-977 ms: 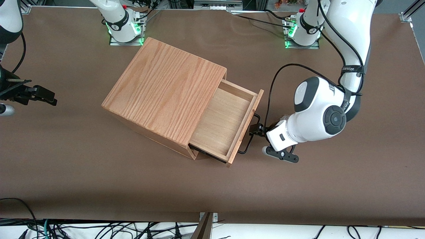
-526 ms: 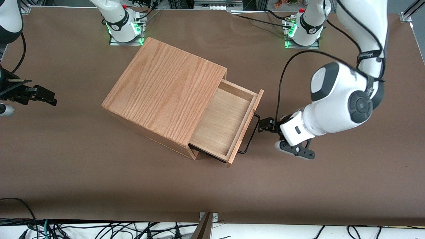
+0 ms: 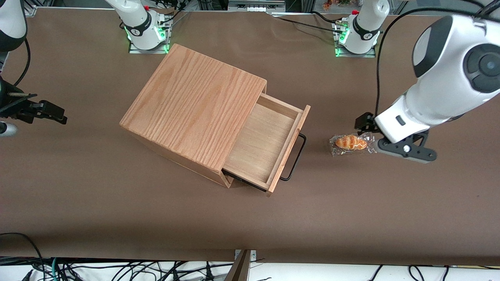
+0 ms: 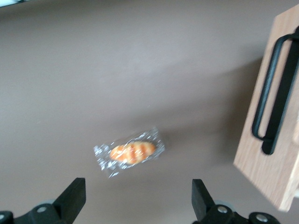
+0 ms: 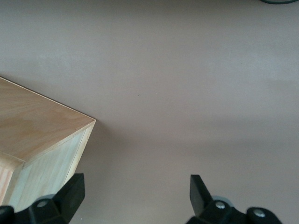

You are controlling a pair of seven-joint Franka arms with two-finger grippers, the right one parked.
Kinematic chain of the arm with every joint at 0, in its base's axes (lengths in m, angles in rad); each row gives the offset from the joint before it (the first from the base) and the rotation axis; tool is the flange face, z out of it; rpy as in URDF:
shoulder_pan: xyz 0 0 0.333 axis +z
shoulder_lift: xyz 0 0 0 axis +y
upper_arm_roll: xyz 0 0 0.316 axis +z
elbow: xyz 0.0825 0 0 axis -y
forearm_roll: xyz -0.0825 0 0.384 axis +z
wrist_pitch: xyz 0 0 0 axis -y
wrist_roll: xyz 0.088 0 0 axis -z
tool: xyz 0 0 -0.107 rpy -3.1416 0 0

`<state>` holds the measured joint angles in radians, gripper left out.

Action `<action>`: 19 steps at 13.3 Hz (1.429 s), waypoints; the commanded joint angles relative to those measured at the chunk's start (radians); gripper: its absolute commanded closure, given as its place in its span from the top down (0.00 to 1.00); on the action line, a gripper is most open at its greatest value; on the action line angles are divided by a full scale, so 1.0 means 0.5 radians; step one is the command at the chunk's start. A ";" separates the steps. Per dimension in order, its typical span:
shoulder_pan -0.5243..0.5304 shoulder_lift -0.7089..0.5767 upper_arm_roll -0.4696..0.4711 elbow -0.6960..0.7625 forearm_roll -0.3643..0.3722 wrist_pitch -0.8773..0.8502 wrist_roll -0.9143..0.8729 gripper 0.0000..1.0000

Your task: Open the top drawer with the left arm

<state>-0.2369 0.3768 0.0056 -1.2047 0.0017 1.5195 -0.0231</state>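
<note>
Oak cabinet [image 3: 195, 111] mid-table; top drawer [image 3: 265, 144] pulled well out, floor bare. Left arm [image 3: 449, 74] raised toward its own end — gripper [image 4: 135, 205] spread wide, empty, above wrapped pastry [image 3: 350, 143], well apart from wire handle [image 3: 295, 158].

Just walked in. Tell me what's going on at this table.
The left arm was set to open the top drawer of the cabinet, and the drawer stands pulled well out, nothing in the part that shows. The end effector is open, holding nothing, clear of the handle and above a wrapped bread roll lying on the table toward the working arm's end.
</note>
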 commanded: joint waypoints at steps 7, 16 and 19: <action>0.369 -0.612 -0.063 -0.787 -0.065 0.192 0.015 1.00; 0.453 -0.803 -0.186 -1.005 -0.031 0.235 -0.003 1.00; 0.440 -0.800 -0.180 -1.005 -0.034 0.235 -0.015 1.00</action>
<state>-0.0150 -0.0060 -0.0833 -1.6851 -0.0140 1.6186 -0.0262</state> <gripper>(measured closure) 0.000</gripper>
